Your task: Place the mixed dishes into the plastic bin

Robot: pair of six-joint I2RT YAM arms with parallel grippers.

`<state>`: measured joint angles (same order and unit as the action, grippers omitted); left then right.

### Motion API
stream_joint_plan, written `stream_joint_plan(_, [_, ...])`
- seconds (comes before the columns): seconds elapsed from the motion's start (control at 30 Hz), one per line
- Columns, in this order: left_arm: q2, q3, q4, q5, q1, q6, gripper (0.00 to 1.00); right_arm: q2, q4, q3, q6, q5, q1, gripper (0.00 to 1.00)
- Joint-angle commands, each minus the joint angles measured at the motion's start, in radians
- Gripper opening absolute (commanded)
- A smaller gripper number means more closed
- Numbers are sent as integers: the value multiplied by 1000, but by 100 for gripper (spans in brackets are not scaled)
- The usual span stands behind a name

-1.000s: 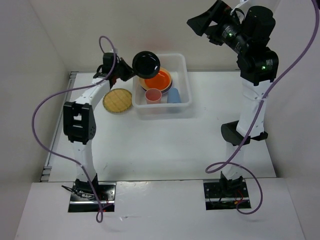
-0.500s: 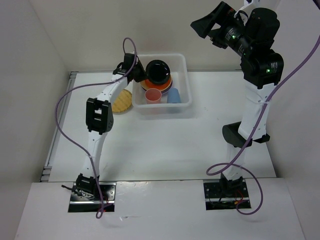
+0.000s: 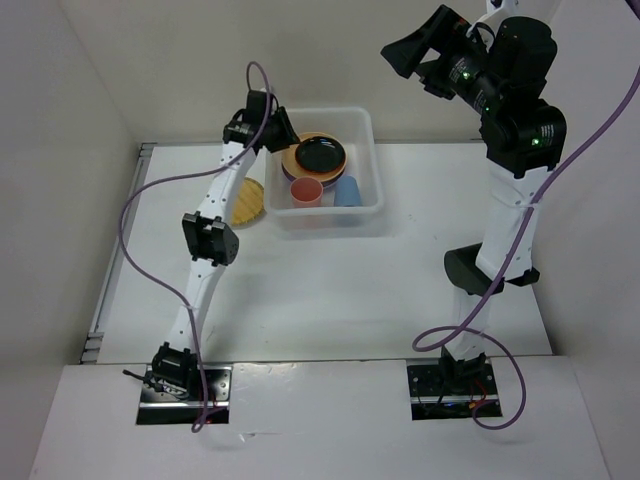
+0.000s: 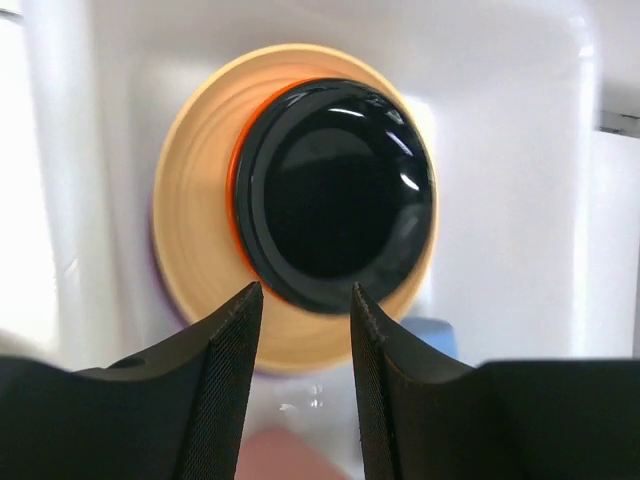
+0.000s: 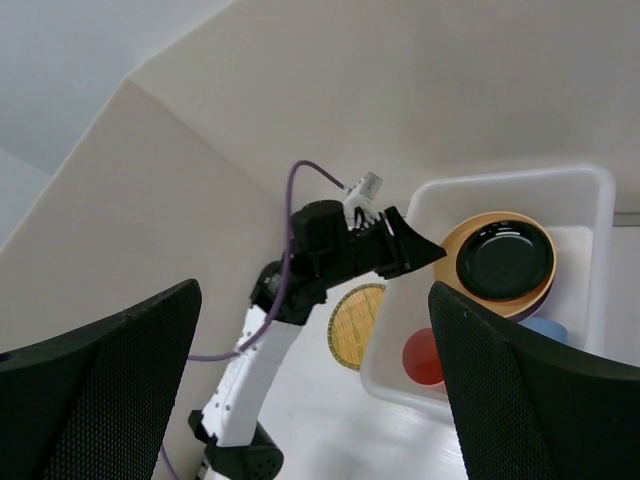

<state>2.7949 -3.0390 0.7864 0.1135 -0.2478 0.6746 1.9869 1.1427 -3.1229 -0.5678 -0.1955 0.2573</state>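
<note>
The plastic bin (image 3: pixel 372 160) stands at the back of the table. Inside it, a black dish (image 3: pixel 321 154) lies on a stack of orange, tan and lavender plates, next to a pink-red cup (image 3: pixel 306 192) and a blue cup (image 3: pixel 347 190). My left gripper (image 3: pixel 289 134) is open and empty above the bin's left rim. In the left wrist view its fingers (image 4: pixel 222 340) frame the black dish (image 4: pixel 335 195) on the tan plate (image 4: pixel 195 215). The woven tan plate (image 3: pixel 250 203) lies on the table left of the bin. My right gripper (image 3: pixel 402 52) is open, high up. No lime green plate shows.
The right wrist view looks down on the bin (image 5: pixel 598 195), the woven plate (image 5: pixel 358 325) and my left arm (image 5: pixel 330 250). Walls close in the table at the back and left. A metal rail (image 3: pixel 100 310) runs along the table's left edge.
My left gripper carried the black dish to the right over the bin and let it go onto the plate stack. Its jaws now stand open. The right arm barely moved.
</note>
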Motion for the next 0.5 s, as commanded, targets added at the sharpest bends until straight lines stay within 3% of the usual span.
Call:
stream_joint_plan(0.0, [-292, -83, 68, -84, -10, -67, 48, -34, 9, -14, 22, 14, 8, 99])
stream_joint_plan(0.13, [-568, -99, 186, -158, -10, -138, 49, -34, 9, -14, 22, -10, 8, 99])
stream_joint_plan(0.3, [-838, -90, 519, -173, 27, -178, 52, -14, 9, -14, 32, -10, 40, 99])
stream_joint_plan(0.37, [-995, 164, 461, -187, -11, -191, 56, -2, 9, -14, 42, 1, 74, 99])
stream_joint_plan(0.4, [-1153, 421, 429, -205, -11, -191, 58, -2, 9, -14, 42, 13, 89, 99])
stream_joint_plan(0.47, [-1332, 688, 316, -247, -21, -169, 59, 7, 0, -14, 51, 2, 103, 99])
